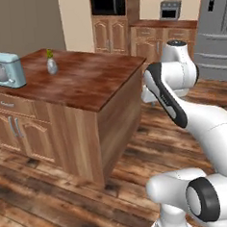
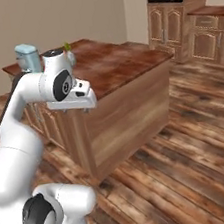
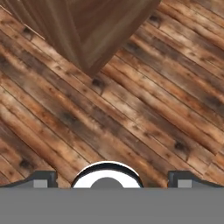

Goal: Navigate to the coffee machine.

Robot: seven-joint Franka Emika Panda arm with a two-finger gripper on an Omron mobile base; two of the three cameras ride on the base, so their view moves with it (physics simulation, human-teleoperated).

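Note:
The coffee machine is out of view. My arm is folded above the wooden floor beside the kitchen island (image 1: pixel 99 95), and the hand (image 2: pixel 79 97) points down at the floorboards. In the hand view my gripper (image 3: pixel 112 180) is open with nothing between its far-apart fingertips (image 3: pixel 41 179); below it lie floor planks and the island's lower corner (image 3: pixel 89 65).
A pale blue stand mixer (image 1: pixel 7 70) and a small vase (image 1: pixel 51 65) stand on the island top. A built-in microwave (image 1: pixel 107 3), wood cabinets, a silver toaster oven (image 1: pixel 170 9) on the far counter and a steel fridge (image 1: pixel 215 30) line the back. Open floor (image 2: pixel 188 138) runs right of the island.

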